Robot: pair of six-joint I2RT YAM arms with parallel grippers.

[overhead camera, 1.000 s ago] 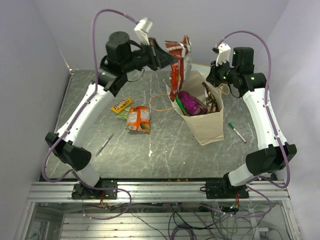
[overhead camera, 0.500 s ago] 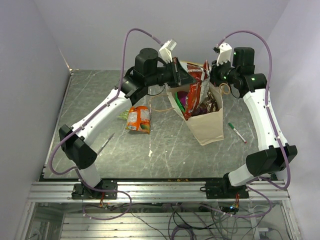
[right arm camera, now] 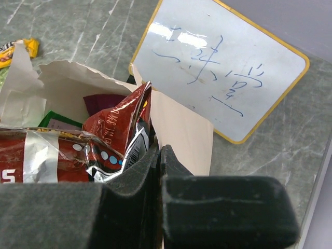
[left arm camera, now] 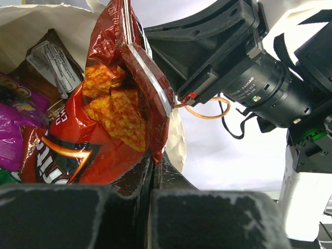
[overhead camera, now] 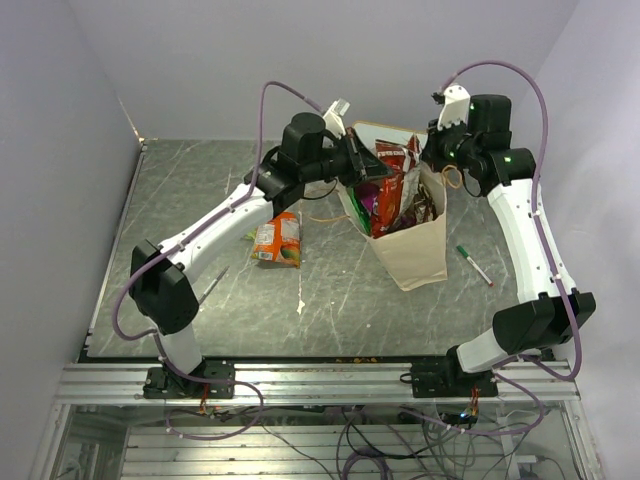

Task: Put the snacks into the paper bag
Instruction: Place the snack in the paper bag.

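Lowered since half a second ago, my left gripper (overhead camera: 380, 172) has brought the red packet (overhead camera: 398, 185) down from over the paper bag (overhead camera: 415, 245), and the packet's lower part now sits inside the bag's mouth. My left fingers are pressed together on an edge of that packet, which hangs from them. My right gripper (right arm camera: 158, 153) is pinched tight on the bag's far rim, with the bag standing directly beneath it.

Beside the red one I count three more packets in the bag: one purple packet (left arm camera: 15, 124), one brown packet (left arm camera: 49, 57) and one green packet (right arm camera: 57, 122). Behind and below my left gripper, one orange packet (overhead camera: 277, 238) lies on the table (overhead camera: 180, 200). A corner of one yellow packet (right arm camera: 9, 49) shows well off to the side of my right gripper. One whiteboard (right arm camera: 223, 67) lies just beyond my right gripper, and one green-capped pen (overhead camera: 474, 265) lies near the bag's foot.
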